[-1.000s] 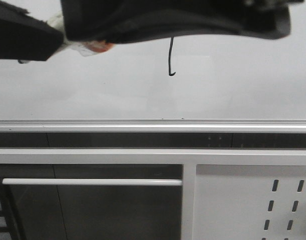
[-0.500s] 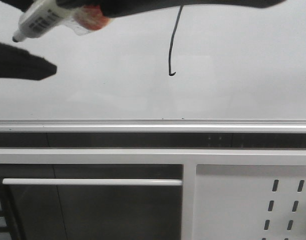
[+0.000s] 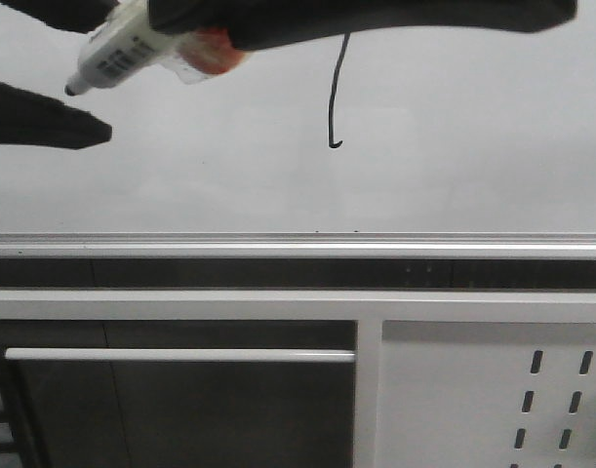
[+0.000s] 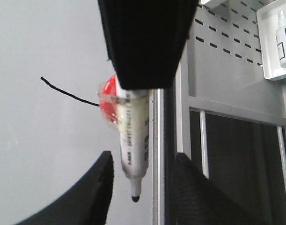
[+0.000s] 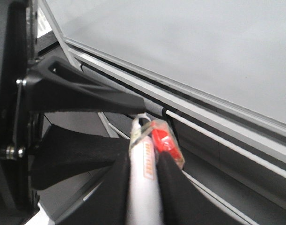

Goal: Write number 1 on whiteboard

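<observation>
The number 1 is a thin black stroke with a small hook at its foot on the whiteboard; it also shows in the left wrist view. My right gripper is shut on the white marker pen, whose tip points left and is off the board surface. A red piece sits on the pen by the grip. In the right wrist view the gripper clamps the pen. My left gripper is open with the pen's tip between its fingers, untouched.
The board's silver bottom rail runs across the front view. Below it are a white bar and a white slotted panel. In the left wrist view a shelf holds a white bottle.
My right arm has risen off the stroke, uncovering the pen and more of the 1, then shifted slightly right. The left fingers now flank the pen tip.
</observation>
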